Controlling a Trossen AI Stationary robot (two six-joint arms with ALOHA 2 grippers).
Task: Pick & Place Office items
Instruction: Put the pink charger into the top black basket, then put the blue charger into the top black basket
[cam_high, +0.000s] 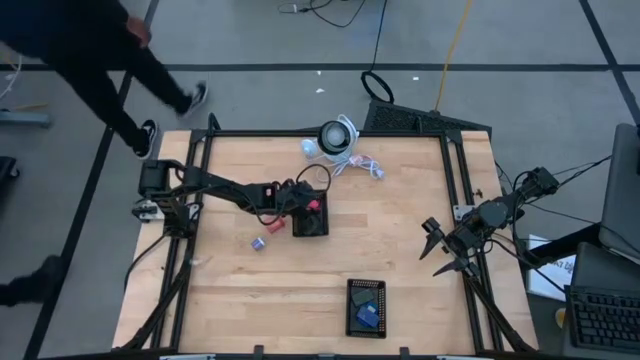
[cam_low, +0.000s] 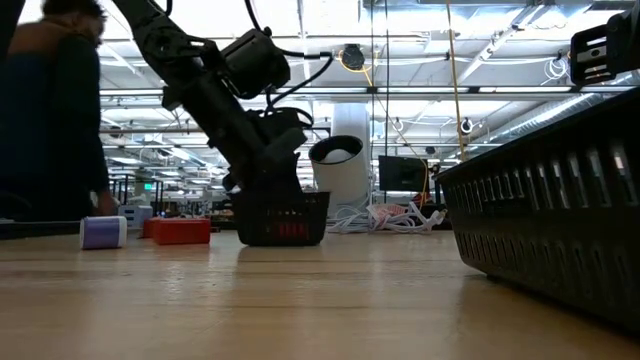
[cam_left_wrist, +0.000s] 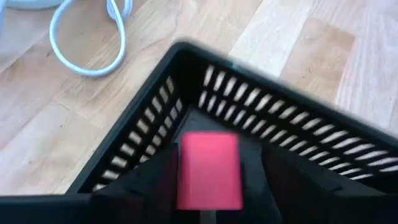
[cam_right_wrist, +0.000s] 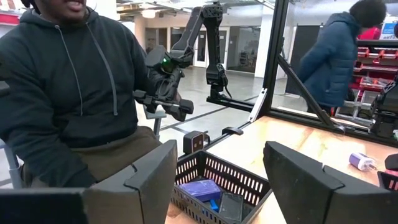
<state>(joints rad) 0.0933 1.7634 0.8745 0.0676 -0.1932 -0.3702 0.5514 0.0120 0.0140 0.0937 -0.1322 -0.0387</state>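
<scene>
My left gripper (cam_high: 303, 203) reaches down into a black tray (cam_high: 310, 226) at the table's middle, fingers open. A red block (cam_left_wrist: 208, 171) lies in the tray between the fingers, close beside one of them; it also shows in the high view (cam_high: 313, 205). A red block (cam_high: 272, 229) and a lilac piece (cam_high: 258, 243) lie on the table left of the tray, and show in the low view (cam_low: 180, 231) (cam_low: 102, 232). My right gripper (cam_high: 440, 247) waits open and empty at the table's right edge.
A second black tray (cam_high: 366, 322) with blue pieces (cam_right_wrist: 200, 188) stands near the front edge. A white round device (cam_high: 338, 137) with a coiled cable (cam_high: 362, 163) sits at the far edge. A person walks beyond the far left corner (cam_high: 110, 60); another sits beside the table (cam_right_wrist: 68, 106).
</scene>
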